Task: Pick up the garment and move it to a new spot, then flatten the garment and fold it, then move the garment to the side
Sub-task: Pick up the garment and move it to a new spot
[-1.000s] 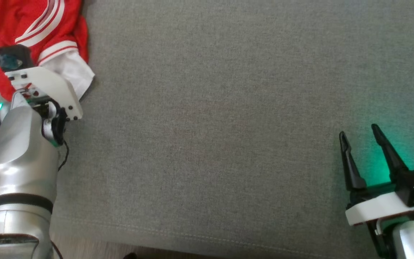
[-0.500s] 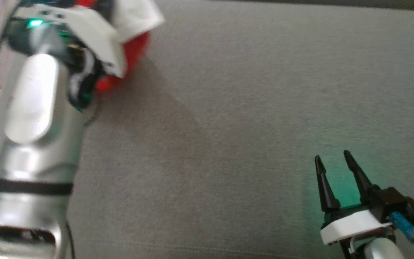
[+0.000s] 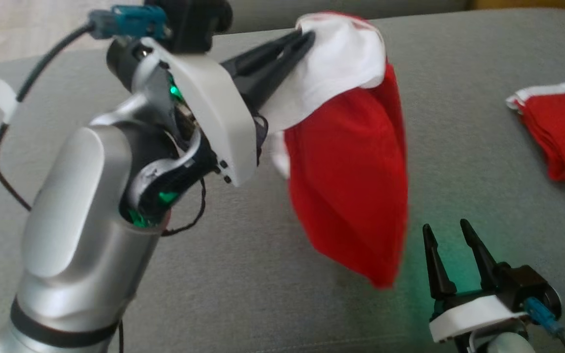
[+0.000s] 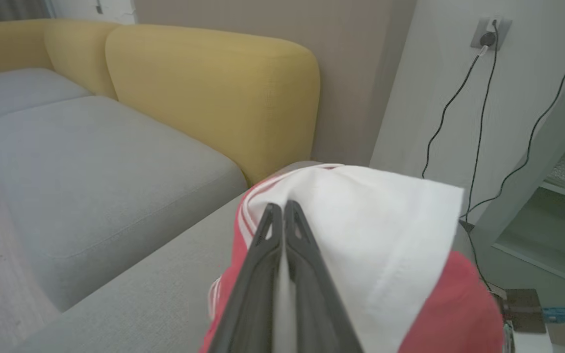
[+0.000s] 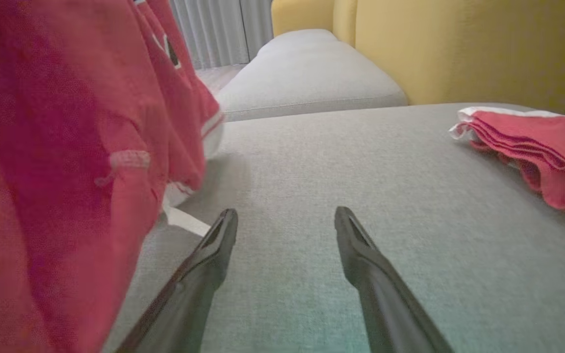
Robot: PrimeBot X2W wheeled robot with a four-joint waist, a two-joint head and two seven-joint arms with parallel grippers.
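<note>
Up goes the left gripper (image 3: 305,39), its two dark fingers pressed tight together on the white edge of the garment (image 3: 348,186): a firm pinch. The red-and-white garment hangs from that grip and drapes down over the grey cushion (image 3: 243,284). Its lowest red fold dangles just beside the right gripper (image 3: 443,226), though whether it touches the cushion is hard to tell. The right gripper sits low at the near right, fingers spread wide with nothing between them. Far right, a second red cloth (image 3: 564,137) lies folded on the same cushion, well apart from the hanging one. A yellow backrest (image 4: 214,93) stands behind.
</note>
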